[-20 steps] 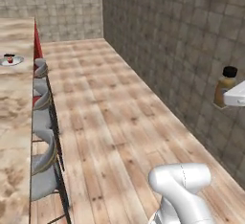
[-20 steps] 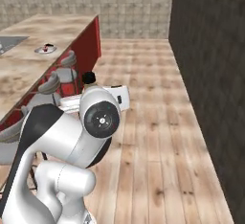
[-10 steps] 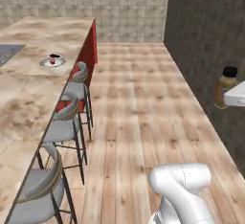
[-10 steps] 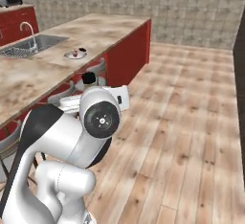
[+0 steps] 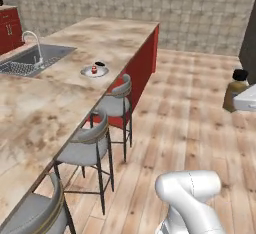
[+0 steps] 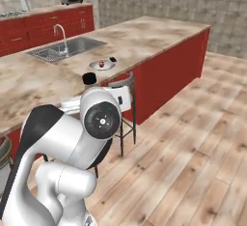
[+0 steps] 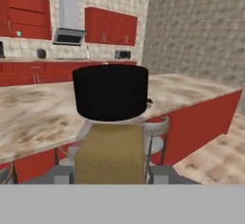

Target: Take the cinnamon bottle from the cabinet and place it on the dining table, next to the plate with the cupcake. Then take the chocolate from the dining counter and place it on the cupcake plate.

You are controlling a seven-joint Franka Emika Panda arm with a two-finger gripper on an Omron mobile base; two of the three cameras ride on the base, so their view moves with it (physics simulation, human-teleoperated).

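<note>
**Claw carries the cinnamon toward the desk**

The claw [image 7: 111, 180] is clamped on the cinnamon bottle [image 7: 111, 144], upright with its black cap on top, held above the floor short of the desk [image 5: 45, 123], presumably for the trip over. A row of grey stools [image 5: 87, 145] stands between. Farther along the marble, the plate [image 5: 95, 71] holds the cupcake [image 5: 94, 69]; the chocolate [image 5: 100, 64] lies just beyond its rim. A sink [image 5: 31, 60] sits farther off
</note>
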